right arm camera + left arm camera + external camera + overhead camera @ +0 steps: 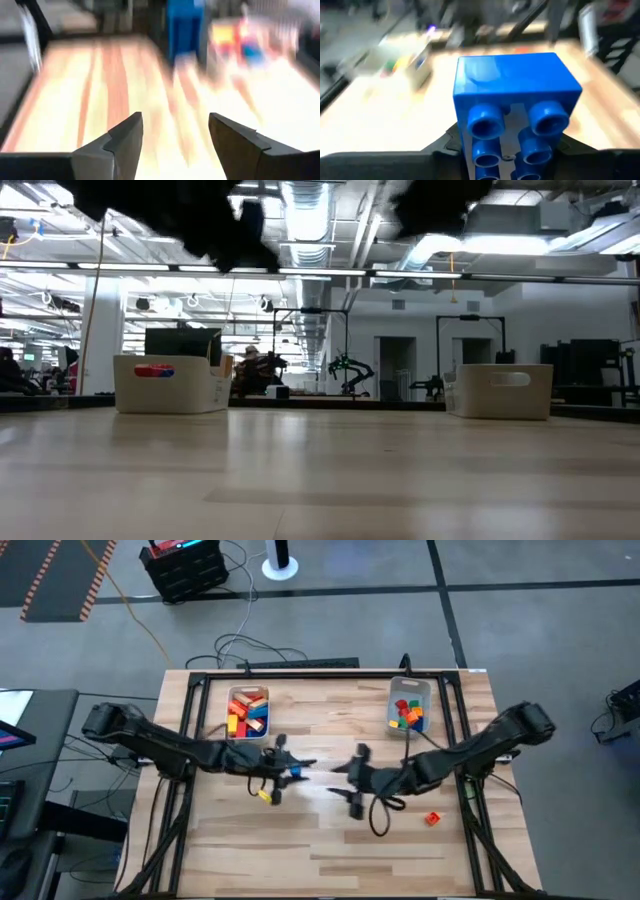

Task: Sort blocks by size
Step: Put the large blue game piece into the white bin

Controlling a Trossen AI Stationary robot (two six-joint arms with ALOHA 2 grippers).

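My left gripper [287, 766] reaches in from the table's left and is shut on a blue block [515, 100], held above the middle of the table [293, 772]. Facing it a short way to the right, my right gripper [345, 782] stands open with nothing between its fingers [175, 140]. The right wrist view shows the blue block [185, 30] farther off. A yellow piece shows just near of my left gripper. A red block [432, 818] lies toward the near right. My left gripper pinches the blue block between its two fingers [445, 147], on two opposite sides. The fingers come nearly level from the table's left. The block stands upright between the fingers, studs toward the wrist camera, lifted clear of the table.
Two whitish bins stand at the far side. The left one [248, 710] holds long blocks, and the right one [408, 705] holds small blocks. Both show in the low view [170, 385] [500, 390]. Bare wood lies between the bins and along the near edge.
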